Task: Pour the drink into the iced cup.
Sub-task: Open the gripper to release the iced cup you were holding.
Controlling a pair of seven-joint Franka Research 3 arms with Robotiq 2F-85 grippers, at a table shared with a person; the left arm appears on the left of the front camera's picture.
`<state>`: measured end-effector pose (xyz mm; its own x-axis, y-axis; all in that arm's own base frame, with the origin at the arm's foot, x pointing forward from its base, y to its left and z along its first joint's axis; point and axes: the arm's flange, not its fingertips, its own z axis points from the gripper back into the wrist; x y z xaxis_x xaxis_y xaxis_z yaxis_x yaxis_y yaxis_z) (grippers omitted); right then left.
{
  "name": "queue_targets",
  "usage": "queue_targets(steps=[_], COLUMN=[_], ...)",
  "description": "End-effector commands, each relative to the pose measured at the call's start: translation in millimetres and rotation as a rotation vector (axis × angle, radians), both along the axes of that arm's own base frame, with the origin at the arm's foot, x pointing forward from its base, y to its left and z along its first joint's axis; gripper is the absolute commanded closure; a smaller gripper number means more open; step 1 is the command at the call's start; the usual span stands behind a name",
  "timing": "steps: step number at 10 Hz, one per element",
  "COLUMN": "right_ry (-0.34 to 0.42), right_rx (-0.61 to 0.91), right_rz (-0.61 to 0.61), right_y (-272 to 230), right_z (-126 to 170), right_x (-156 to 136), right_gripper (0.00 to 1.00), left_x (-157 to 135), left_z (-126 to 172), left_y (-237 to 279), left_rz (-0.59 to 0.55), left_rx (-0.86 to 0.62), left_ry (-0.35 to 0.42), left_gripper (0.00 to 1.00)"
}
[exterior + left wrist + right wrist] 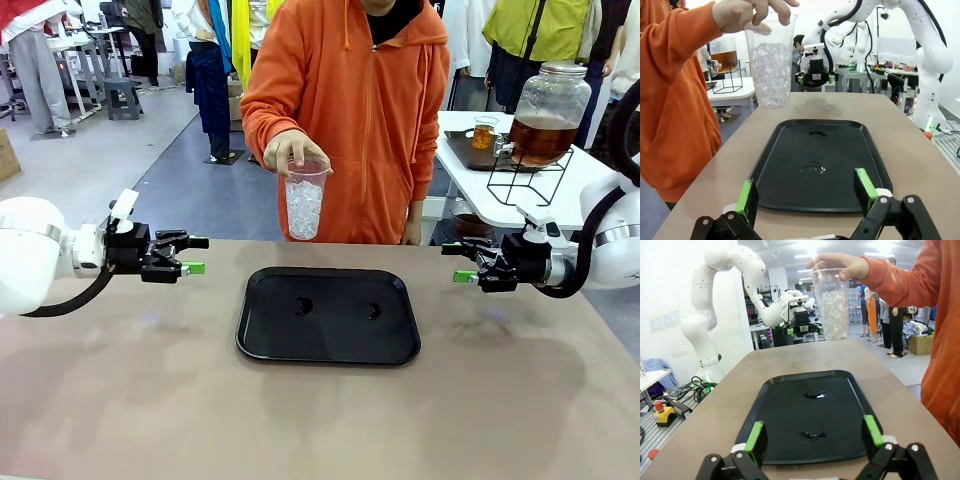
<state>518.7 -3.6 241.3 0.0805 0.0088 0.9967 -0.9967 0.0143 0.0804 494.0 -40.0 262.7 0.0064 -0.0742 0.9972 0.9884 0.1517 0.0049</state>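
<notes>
Black tray (329, 345) lay flat, empty, mid-table, nearer far edge than near; two small wet spots on it. Brown tabletop (120, 400) otherwise bare. White side table (560, 205) stood beyond far right corner w/ black wire stand (525, 180) on it.
</notes>
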Motion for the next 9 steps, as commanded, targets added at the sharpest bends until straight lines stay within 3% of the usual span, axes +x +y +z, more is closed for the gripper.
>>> queue_targets(steps=[1,9], right_ry=[-0.006,-0.006], right_rx=[0.004,0.004], right_rz=[-0.002,-0.002], right_y=[0.7,0.7], right_z=[2.7,2.7], right_x=[0.8,0.8], right_gripper=[0.0,0.0], left_x=[-0.2,-0.2], left_z=[5.8,5.8], left_y=[-2.5,-2.5], left_rz=[0.005,0.005], left_rx=[-0.002,-0.002], left_ry=[-0.005,-0.005], left_gripper=[0.0,0.0])
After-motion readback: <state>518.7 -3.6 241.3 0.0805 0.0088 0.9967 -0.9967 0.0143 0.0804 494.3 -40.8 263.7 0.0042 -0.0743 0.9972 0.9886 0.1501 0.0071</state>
